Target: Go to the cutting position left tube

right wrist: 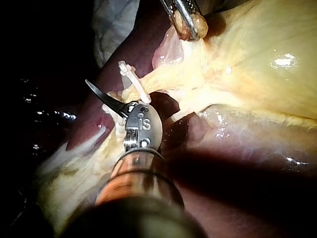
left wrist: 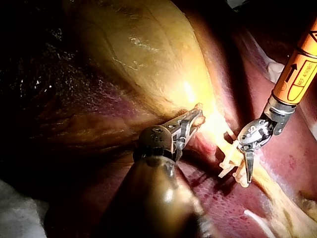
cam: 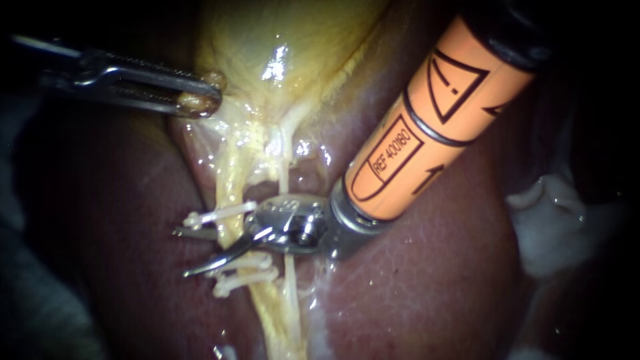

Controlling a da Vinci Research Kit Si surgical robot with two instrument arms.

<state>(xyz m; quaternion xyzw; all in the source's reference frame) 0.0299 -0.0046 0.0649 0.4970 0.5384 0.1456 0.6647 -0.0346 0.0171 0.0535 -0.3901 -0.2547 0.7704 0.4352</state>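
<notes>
My left instrument (cam: 200, 95) reaches in from the left, its jaws shut on a fold at the neck of the yellow gallbladder (cam: 280, 40). My right instrument (cam: 183, 253), on an orange shaft, has curved blades that stand open astride the left tube (cam: 230, 183). The blades sit between an upper white clip (cam: 220, 215) and two lower clips (cam: 245, 272). A thinner right tube (cam: 291, 280) runs down behind the instrument's wrist. The right wrist view shows one dark blade (right wrist: 101, 95) beside the clips, with the other blade hidden.
Dark red liver (cam: 413, 280) surrounds the tubes on both sides. A pale white lump (cam: 553, 227) lies at the far right. In the left wrist view, my right instrument (left wrist: 246, 171) hangs just beyond my left instrument's jaws.
</notes>
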